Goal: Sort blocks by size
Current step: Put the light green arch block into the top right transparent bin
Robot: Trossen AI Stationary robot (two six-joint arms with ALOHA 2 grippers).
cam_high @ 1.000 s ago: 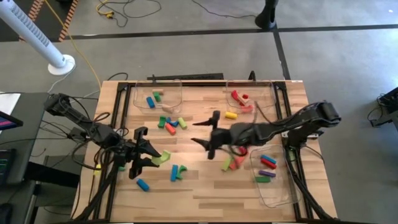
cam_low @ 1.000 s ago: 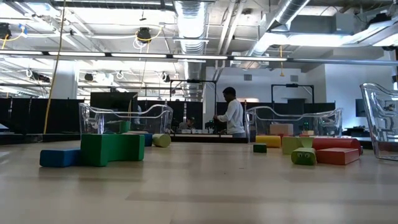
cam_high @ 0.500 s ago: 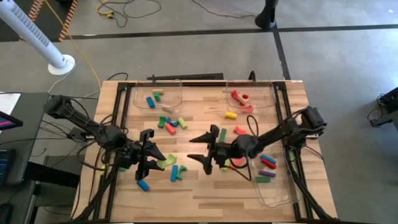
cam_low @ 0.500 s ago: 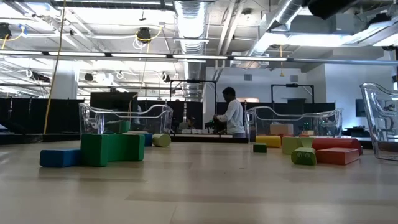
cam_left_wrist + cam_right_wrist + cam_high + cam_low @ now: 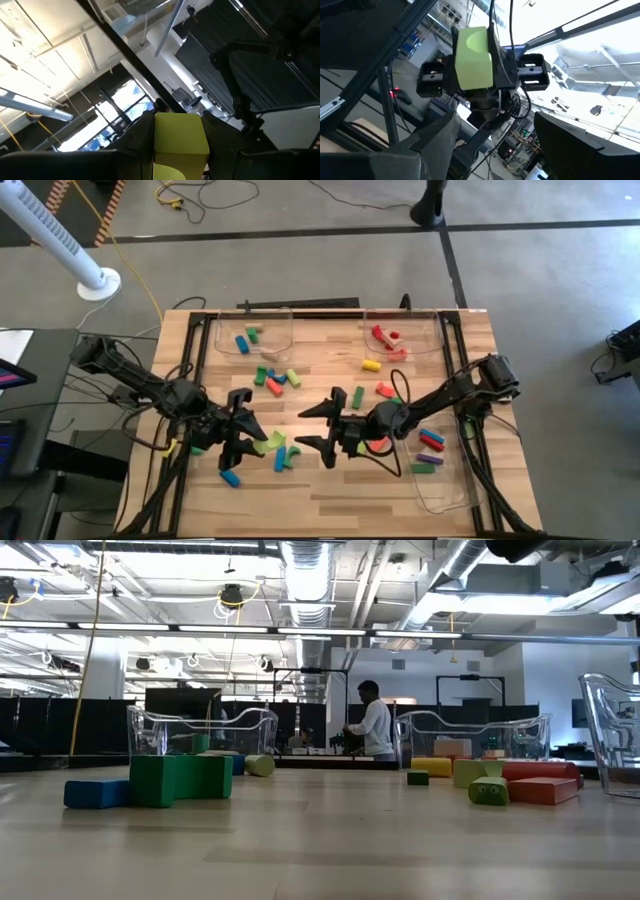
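A light green block [image 5: 268,441] is held above the table's middle by my left gripper [image 5: 247,436], which is shut on it. The same block shows at the bottom centre of the left wrist view [image 5: 180,140] and also shows in the right wrist view [image 5: 472,57]. My right gripper [image 5: 315,427] faces it from the table's right, open and empty, a short way off. Other blocks lie flat on the wood: a mixed cluster [image 5: 275,378], a blue one [image 5: 230,477], a blue and green pair [image 5: 285,458], a green one [image 5: 357,397]. My left gripper pinches the light green block by its two opposite sides [image 5: 490,60] between its two fingers. The fingers come from the table's left, nearly level and tipped a little upward. The block's free end [image 5: 470,42] sticks out past the fingertips, and it is lifted clear of the table.
Clear trays stand at the far left [image 5: 250,330], the far right [image 5: 400,335] and the near right [image 5: 435,465], each with a few blocks. A yellow block [image 5: 371,364] and a red block [image 5: 385,389] lie right of centre. A person [image 5: 375,725] stands in the room beyond.
My right gripper has swung toward the table's near left, toward the left gripper, and tipped upward, staying open. My left gripper has carried the green block a little toward the table's right, still shut on it.
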